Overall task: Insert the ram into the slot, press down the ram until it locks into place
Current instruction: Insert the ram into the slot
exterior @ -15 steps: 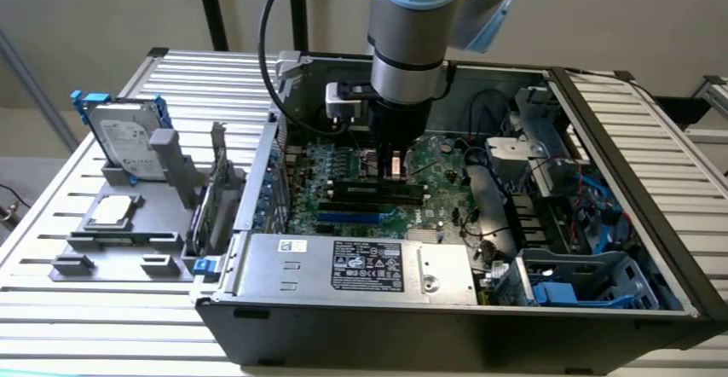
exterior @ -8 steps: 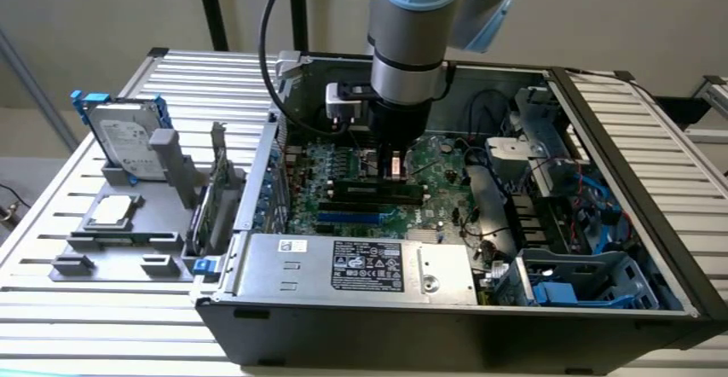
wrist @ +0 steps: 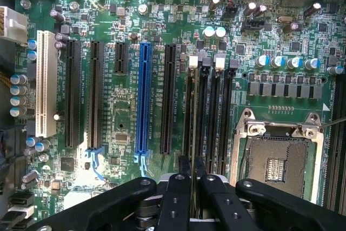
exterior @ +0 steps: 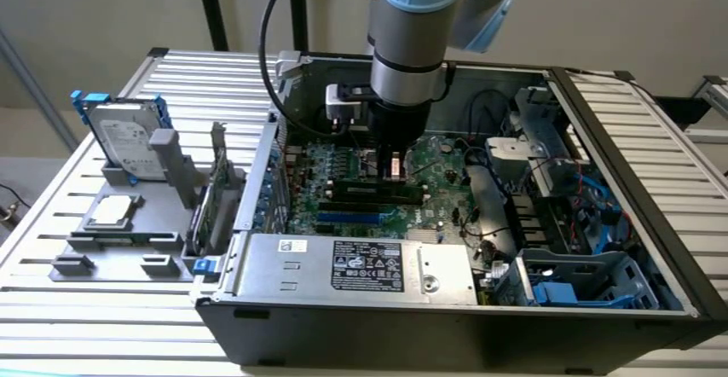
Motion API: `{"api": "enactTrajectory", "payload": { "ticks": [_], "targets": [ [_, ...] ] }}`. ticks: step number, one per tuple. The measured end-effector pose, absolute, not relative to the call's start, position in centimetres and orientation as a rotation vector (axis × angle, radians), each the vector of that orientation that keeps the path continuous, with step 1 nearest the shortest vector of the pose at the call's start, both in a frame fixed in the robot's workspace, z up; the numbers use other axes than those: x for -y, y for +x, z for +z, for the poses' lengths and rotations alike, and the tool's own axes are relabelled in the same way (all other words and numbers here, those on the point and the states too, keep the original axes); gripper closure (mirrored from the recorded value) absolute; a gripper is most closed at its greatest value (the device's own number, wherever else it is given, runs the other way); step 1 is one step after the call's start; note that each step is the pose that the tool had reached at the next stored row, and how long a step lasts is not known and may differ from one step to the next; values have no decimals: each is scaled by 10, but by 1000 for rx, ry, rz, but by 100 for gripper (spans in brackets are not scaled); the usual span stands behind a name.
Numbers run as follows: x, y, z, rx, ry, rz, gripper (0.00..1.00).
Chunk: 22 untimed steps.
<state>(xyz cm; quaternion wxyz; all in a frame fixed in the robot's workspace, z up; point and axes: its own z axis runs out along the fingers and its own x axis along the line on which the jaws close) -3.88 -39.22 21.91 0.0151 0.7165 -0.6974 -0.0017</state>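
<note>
My gripper (wrist: 192, 162) reaches down into the open computer case (exterior: 637, 138), over the motherboard (wrist: 130, 4). Its two black fingers (wrist: 184, 179) stand close together, shut on the ram (wrist: 192, 123), which shows edge-on as a thin line between them. That line runs along the outermost of several parallel black memory slots (wrist: 188, 106), the one with a white end clip (wrist: 193, 61). How deep the ram sits there I cannot tell. In the exterior view the gripper (exterior: 393, 157) hangs just above the black slots (exterior: 370, 192), with the ram (exterior: 393, 166) at its tip.
A long blue slot (wrist: 143, 98) and black card slots lie beside the memory slots, with the CPU socket (wrist: 278, 160) on the other side. The power supply (exterior: 353, 264) is at the case's front, cables (exterior: 512, 189) toward the exterior view's right, and a hard drive (exterior: 125, 142) on a grey holder outside.
</note>
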Motion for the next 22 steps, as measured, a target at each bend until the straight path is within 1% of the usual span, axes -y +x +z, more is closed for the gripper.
{"api": "enactTrajectory", "payload": {
  "ticks": [8, 22],
  "targets": [
    [392, -39, 219, 2167, 2233, -5, 86],
    [392, -39, 228, 2158, 2246, 1, 86]
  ]
}}
